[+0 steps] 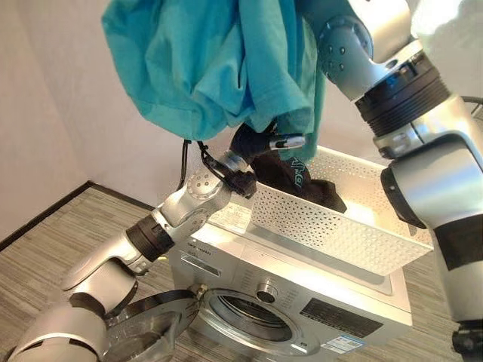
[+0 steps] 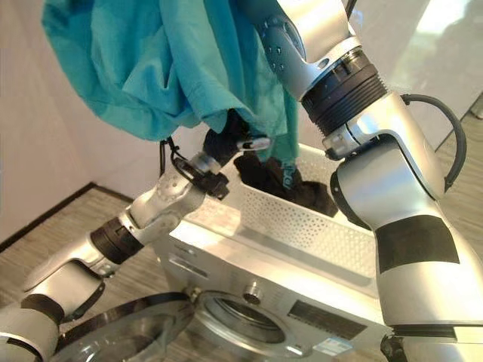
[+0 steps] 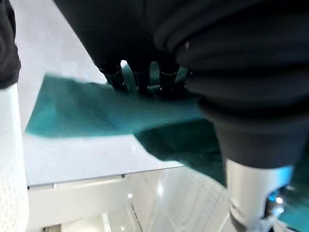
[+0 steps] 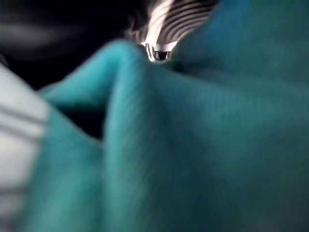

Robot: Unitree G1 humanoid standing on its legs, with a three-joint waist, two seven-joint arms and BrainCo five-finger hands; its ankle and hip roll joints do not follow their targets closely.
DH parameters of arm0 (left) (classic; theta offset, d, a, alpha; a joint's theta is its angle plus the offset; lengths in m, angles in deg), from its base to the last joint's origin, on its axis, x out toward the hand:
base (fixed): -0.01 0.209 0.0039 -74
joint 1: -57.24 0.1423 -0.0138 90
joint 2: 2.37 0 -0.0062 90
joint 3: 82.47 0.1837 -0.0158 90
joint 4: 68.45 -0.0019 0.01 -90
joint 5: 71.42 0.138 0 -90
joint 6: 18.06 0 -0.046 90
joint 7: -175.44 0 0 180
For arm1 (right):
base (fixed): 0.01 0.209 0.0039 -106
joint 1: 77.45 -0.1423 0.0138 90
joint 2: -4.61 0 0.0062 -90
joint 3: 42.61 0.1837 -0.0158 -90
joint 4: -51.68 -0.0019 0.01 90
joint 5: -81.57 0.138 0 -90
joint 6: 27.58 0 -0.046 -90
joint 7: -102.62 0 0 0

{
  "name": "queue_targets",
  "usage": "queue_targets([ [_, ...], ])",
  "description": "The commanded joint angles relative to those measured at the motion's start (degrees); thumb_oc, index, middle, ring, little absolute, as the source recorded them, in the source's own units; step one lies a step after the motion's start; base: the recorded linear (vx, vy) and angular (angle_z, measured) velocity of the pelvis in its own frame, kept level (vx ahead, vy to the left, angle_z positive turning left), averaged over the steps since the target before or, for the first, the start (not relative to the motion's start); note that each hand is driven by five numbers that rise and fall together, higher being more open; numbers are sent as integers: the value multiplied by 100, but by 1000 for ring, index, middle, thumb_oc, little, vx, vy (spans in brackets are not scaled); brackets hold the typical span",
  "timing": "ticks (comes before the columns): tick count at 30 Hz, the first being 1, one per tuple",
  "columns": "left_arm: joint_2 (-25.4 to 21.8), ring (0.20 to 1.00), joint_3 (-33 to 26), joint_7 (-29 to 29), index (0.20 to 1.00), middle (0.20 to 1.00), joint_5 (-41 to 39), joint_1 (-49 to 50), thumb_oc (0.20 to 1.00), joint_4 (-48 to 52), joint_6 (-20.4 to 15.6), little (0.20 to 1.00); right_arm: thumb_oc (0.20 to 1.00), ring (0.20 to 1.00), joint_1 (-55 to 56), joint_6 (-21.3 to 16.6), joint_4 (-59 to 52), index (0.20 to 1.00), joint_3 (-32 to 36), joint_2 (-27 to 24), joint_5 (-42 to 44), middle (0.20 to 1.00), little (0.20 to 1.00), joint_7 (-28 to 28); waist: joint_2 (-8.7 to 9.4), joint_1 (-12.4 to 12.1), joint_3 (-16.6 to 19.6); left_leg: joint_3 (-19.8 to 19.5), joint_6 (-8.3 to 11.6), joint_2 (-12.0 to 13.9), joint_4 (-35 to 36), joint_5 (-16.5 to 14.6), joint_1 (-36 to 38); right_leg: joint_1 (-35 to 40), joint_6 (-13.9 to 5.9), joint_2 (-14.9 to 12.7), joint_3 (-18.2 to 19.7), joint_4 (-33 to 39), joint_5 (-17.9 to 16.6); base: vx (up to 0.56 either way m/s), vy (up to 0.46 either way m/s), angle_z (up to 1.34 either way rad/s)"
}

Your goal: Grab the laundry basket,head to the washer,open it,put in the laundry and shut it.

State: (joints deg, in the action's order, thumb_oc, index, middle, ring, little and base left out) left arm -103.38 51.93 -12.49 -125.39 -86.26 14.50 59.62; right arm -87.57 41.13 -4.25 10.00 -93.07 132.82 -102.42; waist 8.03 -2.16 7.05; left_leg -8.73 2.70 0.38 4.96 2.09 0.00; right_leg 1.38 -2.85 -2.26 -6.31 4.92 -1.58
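A large teal garment (image 1: 204,60) hangs in the air above the washer, bunched at the top where my right arm (image 1: 362,53) reaches up. My right hand (image 4: 161,34) is closed in its folds, with teal cloth pressed close around it. My left hand (image 1: 260,143) is raised under the garment's lower edge, thumb sticking out sideways, touching the cloth. The white perforated laundry basket (image 1: 324,226) stands on top of the washer (image 1: 317,317) with dark clothes (image 1: 302,181) inside. The washer's round door (image 1: 151,324) is swung open to the left, baring the drum opening (image 1: 249,313).
A pale wall stands behind and left of the washer. Striped grey flooring (image 1: 60,241) spreads to the left. The open door juts out low beside my left arm.
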Motion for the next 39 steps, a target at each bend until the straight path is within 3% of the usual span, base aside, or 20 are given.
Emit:
queue_targets([
  [1,302,1000,-536,-217,1000,1000,-224,-549,1000,-416,-525,1000,200,200,-731,-326,545,200,107,-242,109,200,200,-290,40,-29,272,153,-19,77,4,-217,-65,300,-429,-361,109,5,170,-24,-9,-11],
  [12,741,1000,-897,-278,1000,1000,-540,-237,1000,-35,-736,1000,200,200,-492,-298,882,200,574,-420,275,200,200,-453,1,93,240,245,-20,93,4,-204,-47,246,-408,-348,230,-1,128,-17,1,-6],
  [18,1119,1000,-1093,-353,1000,1000,-710,68,1000,372,-838,1000,200,200,242,-175,1155,200,1462,-545,-137,200,200,-1040,-75,120,198,234,-44,90,4,-301,0,283,-385,-339,253,-3,197,3,4,-3],
  [22,1446,1000,-1289,-372,1000,1000,-988,169,1000,706,-935,1000,200,200,1059,-326,588,200,1862,-201,140,200,200,-1054,-120,137,108,276,-65,93,4,-249,5,244,-371,-349,303,-15,144,-12,4,-9],
  [27,1957,1000,-1464,-444,1000,1000,-1299,262,1000,904,-1072,1000,200,200,2343,-346,-728,200,2243,326,-252,200,200,-1196,-173,184,57,318,-100,87,4,-282,61,256,-348,-348,370,-36,167,-4,3,-5],
  [31,2109,1000,-1414,-582,1000,1000,-1100,99,1000,952,-1040,1000,200,200,3759,146,-2023,200,1934,229,-707,200,200,-698,-245,249,-24,345,-128,79,4,-295,126,261,-337,-357,401,-120,200,0,0,0],
  [34,2106,1000,-1388,-569,1000,1000,-1001,87,1000,962,-967,1000,200,200,4055,369,-2356,200,1821,146,-974,200,200,-476,-259,262,-37,361,-140,79,4,-299,149,264,-339,-361,406,-144,210,3,0,-4],
  [39,1920,1000,-1343,-223,1000,1000,-851,178,1000,1067,-821,1000,200,200,4349,790,-2639,200,1096,-837,-1083,200,200,678,-245,323,-55,412,-143,92,4,-358,253,314,-356,-361,455,-170,261,13,-2,-5],
])
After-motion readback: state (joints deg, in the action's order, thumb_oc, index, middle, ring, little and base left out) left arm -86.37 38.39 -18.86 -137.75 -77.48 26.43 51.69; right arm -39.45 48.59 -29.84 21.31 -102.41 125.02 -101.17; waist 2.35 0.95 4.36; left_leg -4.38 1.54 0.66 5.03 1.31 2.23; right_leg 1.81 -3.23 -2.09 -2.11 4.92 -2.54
